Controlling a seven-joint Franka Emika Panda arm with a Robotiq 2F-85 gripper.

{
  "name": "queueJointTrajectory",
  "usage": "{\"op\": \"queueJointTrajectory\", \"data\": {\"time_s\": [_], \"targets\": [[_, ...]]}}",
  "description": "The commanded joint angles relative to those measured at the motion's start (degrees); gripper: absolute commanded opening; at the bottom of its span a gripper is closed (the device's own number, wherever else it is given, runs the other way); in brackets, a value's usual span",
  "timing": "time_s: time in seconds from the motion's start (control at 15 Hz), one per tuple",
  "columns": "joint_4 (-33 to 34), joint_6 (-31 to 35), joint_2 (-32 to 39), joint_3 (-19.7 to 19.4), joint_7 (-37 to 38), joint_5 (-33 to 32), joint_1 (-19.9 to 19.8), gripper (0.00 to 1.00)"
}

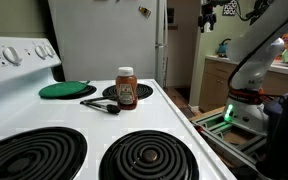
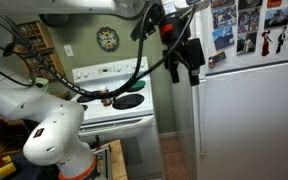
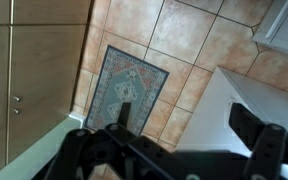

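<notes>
Above a tiled kitchen floor [image 3: 199, 40], the fingers [image 3: 254, 128] are held spread and empty, with the fridge [image 2: 249, 110] just beside them at 3 o'clock. The fridge could be struck if the arm is swung sideways.

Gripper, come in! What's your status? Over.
Gripper open, empty, high beside the fridge. Orange jar upright on the stove, untouched. Black utensil lies beside it.
</notes>
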Motion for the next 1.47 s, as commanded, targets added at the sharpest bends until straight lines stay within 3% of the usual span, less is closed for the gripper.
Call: {"op": "queueJointTrajectory", "data": {"time_s": [0.0, 0.2, 0.27, 1.4], "targets": [[-1.45, 5.92, -3.25, -2.48, -6.75, 1.96, 3.33, 1.00], [-1.33, 9.66, -3.25, -2.94, -11.83, 4.52, 6.06, 1.00], [0.17, 7.20, -2.09, -1.85, -8.46, 2.85, 4.04, 1.00], [0.21, 10.02, -2.38, -2.27, -11.43, 4.53, 6.44, 1.00]]}}
